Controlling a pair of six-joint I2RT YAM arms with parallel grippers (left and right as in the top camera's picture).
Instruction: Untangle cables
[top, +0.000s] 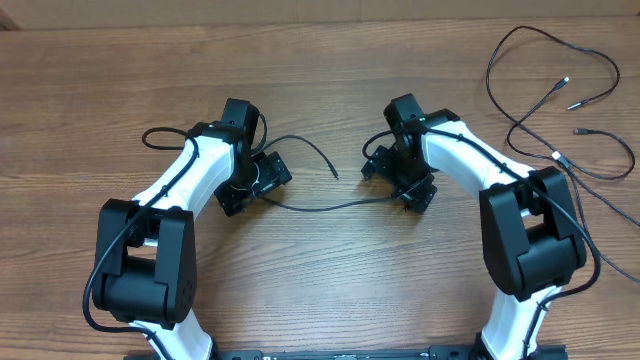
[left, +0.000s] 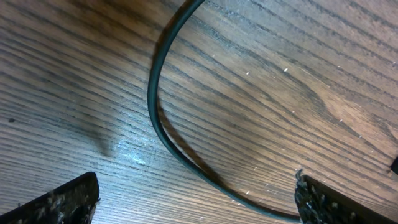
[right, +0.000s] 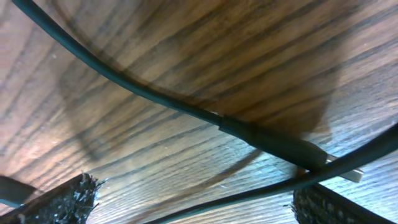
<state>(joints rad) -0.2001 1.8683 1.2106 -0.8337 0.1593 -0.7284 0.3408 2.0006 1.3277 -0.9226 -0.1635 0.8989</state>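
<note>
Left pincer (left: 196, 190) spread wide, gripping nothing; between its fingertips (left: 56, 202), a black cable (left: 155, 118) curving across the table (left: 280, 74). Right pincer (right: 196, 196) open too, empty; just ahead of its fingers (right: 59, 202), a thicker plug end (right: 273, 143) flat on the wood, a second strand (right: 367, 155) crossing its tip. Well off on the outer side of the right pincer, more loose cables (top: 556, 156) sprawled in loops on the table.

Only non-job thing here is the table (top: 320, 290): brown wood-grain top that fills pretty much the whole overhead shot, with a paler strip along the very top of the frame. Up close, the grain runs in dark wavy streaks. There's a shiny glare patch and some soft shadows on it.
</note>
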